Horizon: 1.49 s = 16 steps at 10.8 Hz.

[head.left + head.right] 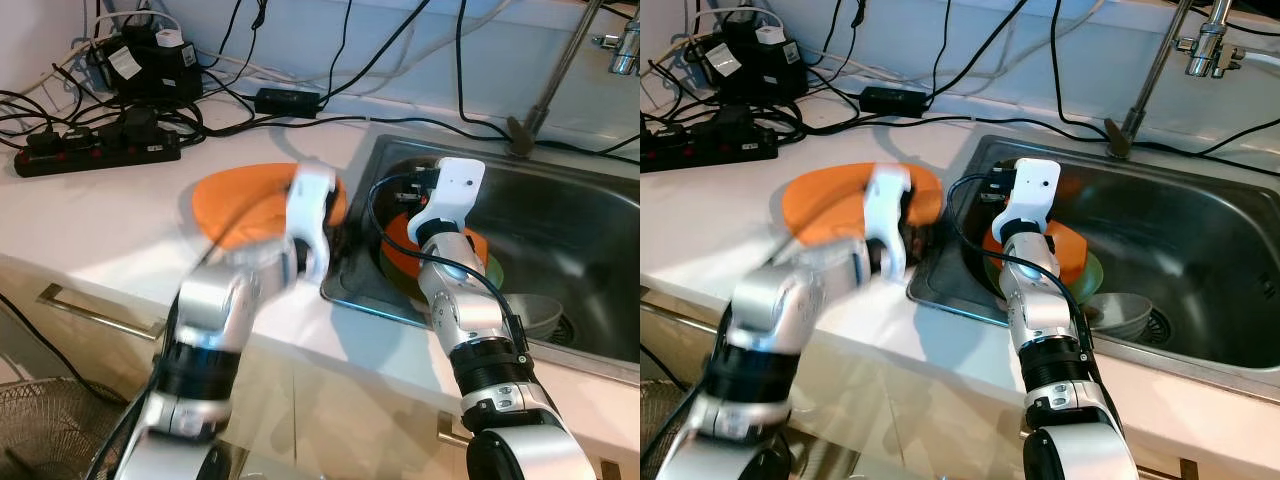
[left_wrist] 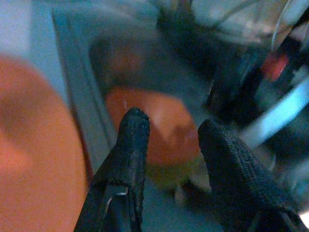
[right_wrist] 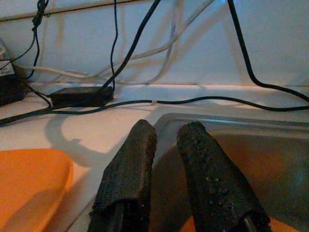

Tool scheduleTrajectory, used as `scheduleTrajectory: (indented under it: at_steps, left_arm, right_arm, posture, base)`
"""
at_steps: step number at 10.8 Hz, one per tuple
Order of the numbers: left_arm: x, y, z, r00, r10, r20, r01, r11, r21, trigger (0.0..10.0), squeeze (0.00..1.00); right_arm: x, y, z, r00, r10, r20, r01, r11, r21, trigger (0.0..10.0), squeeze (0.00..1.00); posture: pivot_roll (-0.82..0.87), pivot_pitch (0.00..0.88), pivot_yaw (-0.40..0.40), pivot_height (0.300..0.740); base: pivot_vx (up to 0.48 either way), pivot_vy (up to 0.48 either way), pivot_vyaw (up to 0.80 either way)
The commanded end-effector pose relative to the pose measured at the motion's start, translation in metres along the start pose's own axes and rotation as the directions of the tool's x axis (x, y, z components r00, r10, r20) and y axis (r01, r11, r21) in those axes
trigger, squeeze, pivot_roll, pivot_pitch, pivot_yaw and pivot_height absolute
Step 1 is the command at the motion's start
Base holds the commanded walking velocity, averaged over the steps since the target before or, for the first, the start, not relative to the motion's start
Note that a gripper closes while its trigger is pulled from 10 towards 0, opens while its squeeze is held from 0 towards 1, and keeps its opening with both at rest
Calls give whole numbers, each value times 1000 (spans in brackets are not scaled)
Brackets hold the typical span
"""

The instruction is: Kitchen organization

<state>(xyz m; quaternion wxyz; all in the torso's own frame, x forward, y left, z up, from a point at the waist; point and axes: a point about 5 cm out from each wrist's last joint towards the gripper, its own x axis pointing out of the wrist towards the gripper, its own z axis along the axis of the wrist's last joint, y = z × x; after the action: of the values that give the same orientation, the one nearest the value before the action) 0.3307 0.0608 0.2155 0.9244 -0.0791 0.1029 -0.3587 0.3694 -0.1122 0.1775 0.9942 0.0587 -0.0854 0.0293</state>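
A white counter (image 1: 110, 230) is seen running along a pale wall (image 3: 203, 43), with a steel sink (image 1: 580, 240) set into it at the right. A tap (image 1: 1205, 45) is mounted behind the sink. Black cables (image 1: 400, 120) are strewn along the back of the counter — a power strip (image 1: 95, 150) lies at the far left. Below, cabinet fronts with metal handles (image 1: 95, 312) are visible — bright light falls on the counter.

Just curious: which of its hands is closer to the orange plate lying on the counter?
Left. The left hand sits at the orange plate's sink-side edge; the right hand is over the sink.
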Motion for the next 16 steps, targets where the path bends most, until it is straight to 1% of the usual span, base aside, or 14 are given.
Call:
scheduleTrajectory:
  at_steps: [1, 2, 4, 5, 6, 7, 8, 9, 11, 12, 13, 14, 15, 16]
  left_arm:
    - [-14, 16, 37, 977, 105, 187, -123, 989, 88, 10000, 0]
    - [-28, 33, 53, 940, 192, 280, -236, 962, 134, 10000, 0]
    - [-65, 85, 50, 852, 432, 296, -481, 868, 120, 10000, 0]
    - [-82, 101, 43, 813, 505, 291, -554, 824, 117, 10000, 0]
    - [-83, 102, 41, 801, 532, 275, -577, 808, 117, 10000, 0]
    - [-99, 111, 26, 792, 555, 256, -589, 804, 80, 10000, 1000]
    - [-103, 110, 19, 795, 556, 242, -585, 809, 62, 10000, 1000]
    - [-107, 107, 11, 803, 551, 227, -563, 826, -13, 10000, 1000]
    - [-117, 104, 9, 809, 547, 215, -541, 836, -92, 10000, 1000]
    - [-124, 99, 11, 832, 520, 193, -496, 853, -159, 10000, 1000]
    - [-125, 97, 9, 848, 506, 158, -481, 859, -174, 10000, 1000]
    - [-126, 97, 6, 837, 532, 124, -509, 842, -178, 10000, 1000]
    - [-125, 97, 5, 830, 550, 94, -527, 828, -193, 10000, 0]
    - [-125, 99, 2, 826, 563, 42, -541, 811, -224, 10000, 0]
  right_arm:
    - [4, -2, 8, 1000, -6, 30, 6, 1000, 3, 10000, 0]
    - [5, -3, 8, 1000, -8, 27, 8, 1000, 2, 10000, 0]
    - [6, -2, 7, 1000, -7, 23, 6, 1000, 2, 10000, 0]
    - [6, -3, 8, 1000, -7, 23, 7, 1000, 1, 10000, 0]
    - [6, -5, 7, 1000, -7, 20, 7, 1000, -2, 10000, 0]
    - [6, -5, 6, 1000, -6, 16, 6, 1000, -5, 10000, 0]
    - [6, -5, 6, 1000, -5, 14, 5, 1000, -7, 10000, 0]
    - [6, -5, 6, 1000, -2, 15, 2, 1000, -9, 10000, 0]
    - [5, -4, 5, 1000, 3, 14, -3, 1000, -10, 10000, 0]
    - [4, -3, 4, 1000, 6, 15, -6, 1000, -8, 10000, 0]
    - [4, -2, 4, 1000, 10, 14, -10, 1000, -5, 10000, 0]
    - [4, -1, 3, 1000, 13, 14, -13, 1000, -4, 10000, 0]
    - [4, -1, 3, 1000, 15, 14, -15, 1000, -3, 10000, 0]
    - [4, 0, 3, 1000, 17, 13, -17, 1000, -4, 10000, 0]
  posture:
    - [255, 42, -21, 740]
    - [263, 46, -25, 740]
    - [265, 51, -28, 740]
    - [268, 57, -33, 740]
    - [272, 65, -40, 740]
    - [271, 70, -45, 740]
    - [270, 70, -45, 740]
    - [271, 64, -44, 740]
    - [273, 57, -38, 740]
    - [277, 55, -36, 740]
    - [282, 52, -33, 740]
    - [281, 50, -32, 740]
    - [282, 46, -31, 740]
    - [283, 41, -30, 740]
  base:
    - [0, 0, 0]
    - [0, 0, 0]
    - [0, 0, 0]
    - [0, 0, 0]
    - [0, 0, 0]
    - [0, 0, 0]
    - [0, 0, 0]
    - [0, 0, 0]
    - [0, 0, 0]
    - [0, 0, 0]
    - [0, 0, 0]
    - [0, 0, 0]
    - [0, 0, 0]
    - [0, 0, 0]
